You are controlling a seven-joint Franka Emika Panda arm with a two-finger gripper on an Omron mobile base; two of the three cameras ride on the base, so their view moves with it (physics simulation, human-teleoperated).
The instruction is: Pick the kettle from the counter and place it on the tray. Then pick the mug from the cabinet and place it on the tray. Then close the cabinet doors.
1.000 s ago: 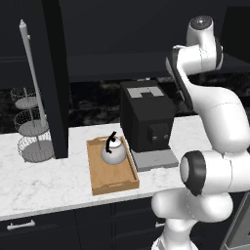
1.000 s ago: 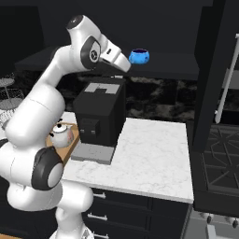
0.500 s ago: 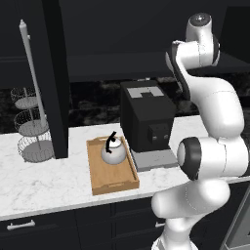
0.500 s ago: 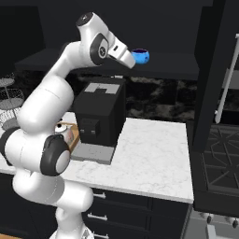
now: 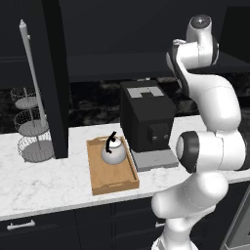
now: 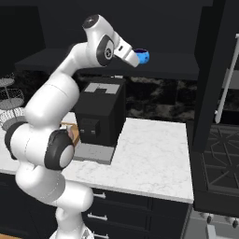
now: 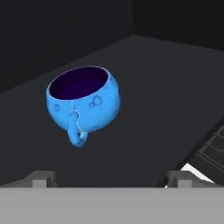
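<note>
The white marble counter [image 5: 44, 183] runs across the lower half of the left base view, under the black cabinet [image 5: 122, 29] that takes up the top of the frame. One open cabinet door [image 5: 56, 83] stands at centre left with its pale bar handle [image 5: 31, 73] beside it. A big black coffee machine [image 5: 145, 117] sits mid-frame, with no writing or brand that can be read on it. Just left of it lies the wooden tray [image 5: 111, 168], with the kettle [image 5: 113, 151] standing upright on it. A wire basket stand [image 5: 31, 127] is at far left. In the hand view the blue mug [image 7: 83, 101] sits upper left on the dark cabinet shelf, handle toward the camera. The gripper [image 7: 111, 178] faces it with fingers spread wide, holding nothing.
</note>
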